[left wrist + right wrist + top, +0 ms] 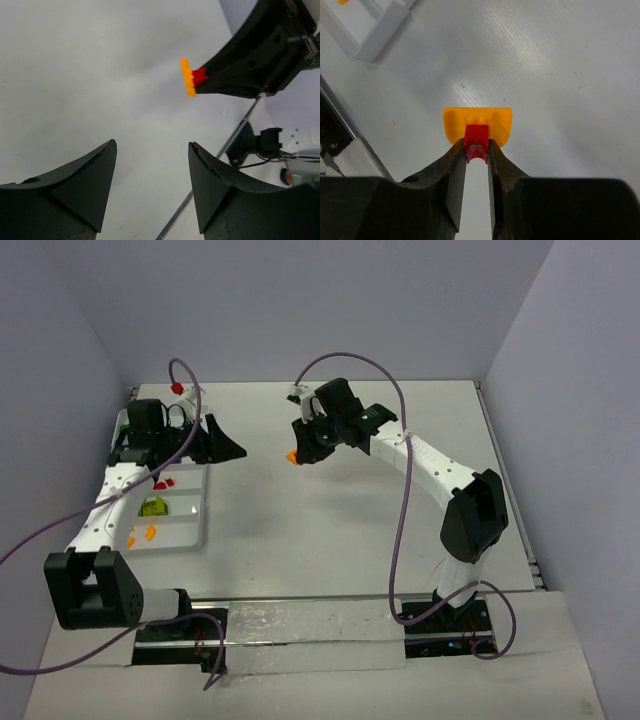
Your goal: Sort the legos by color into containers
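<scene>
Right wrist view: right hand (476,150) is pinching a red lego (476,136) stuck to an orange lego (454,124) above the worktop (545,75), left hand (152,165) gapes empty, and the tray (203,510) holds sorted legos (153,506), so I'd guess mostly done.

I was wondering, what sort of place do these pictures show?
Probably a robotics lab test cell: a left arm and right arm bolted to a white table, plain pale walls boxing it in, and a compartment tray holding small bricks.
</scene>
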Controlling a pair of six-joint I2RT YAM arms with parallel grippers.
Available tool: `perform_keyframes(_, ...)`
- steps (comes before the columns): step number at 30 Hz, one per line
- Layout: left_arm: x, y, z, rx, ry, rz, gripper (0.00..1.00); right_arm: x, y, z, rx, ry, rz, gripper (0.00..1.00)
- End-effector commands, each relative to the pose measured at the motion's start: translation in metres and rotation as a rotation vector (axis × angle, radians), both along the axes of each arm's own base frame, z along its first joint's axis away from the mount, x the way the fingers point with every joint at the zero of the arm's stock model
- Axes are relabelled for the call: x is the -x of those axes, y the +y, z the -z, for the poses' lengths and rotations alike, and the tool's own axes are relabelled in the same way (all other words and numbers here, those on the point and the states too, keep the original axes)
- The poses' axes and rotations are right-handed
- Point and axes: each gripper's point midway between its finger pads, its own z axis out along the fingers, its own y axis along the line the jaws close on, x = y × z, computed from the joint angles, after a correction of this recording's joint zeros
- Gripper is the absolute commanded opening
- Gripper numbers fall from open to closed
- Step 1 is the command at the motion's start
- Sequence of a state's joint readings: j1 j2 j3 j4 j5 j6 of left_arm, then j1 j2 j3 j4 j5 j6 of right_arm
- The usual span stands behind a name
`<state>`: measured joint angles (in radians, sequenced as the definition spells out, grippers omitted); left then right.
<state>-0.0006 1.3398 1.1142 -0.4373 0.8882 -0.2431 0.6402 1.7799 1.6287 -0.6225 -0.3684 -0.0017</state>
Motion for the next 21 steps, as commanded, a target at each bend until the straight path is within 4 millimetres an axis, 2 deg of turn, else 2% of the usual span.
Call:
perform_keyframes(1,0.005,-0.029,-0.014,0.156,-0.012,0.021,0.68,-0.014,0.005,-0.036,-0.085,-0.048,0.117,0.00)
perform_keyframes(3,0.007,-0.037,-0.016,0.168,-0.011,0.020,0.67,-0.016,0.008,-0.036,-0.095,-0.022,0.140,0.00)
perform_keyframes(7,-0.005,-0.059,-0.017,0.156,-0.014,0.004,0.61,-0.018,0.015,-0.036,-0.119,0.022,0.183,0.00)
perform_keyframes(11,-0.010,-0.072,-0.015,0.137,-0.012,0.017,0.58,-0.016,0.020,-0.037,-0.134,0.046,0.194,0.00)
perform_keyframes(21,-0.020,-0.085,-0.013,0.094,-0.025,0.011,0.57,-0.004,0.031,-0.038,-0.142,0.054,0.152,0.00)
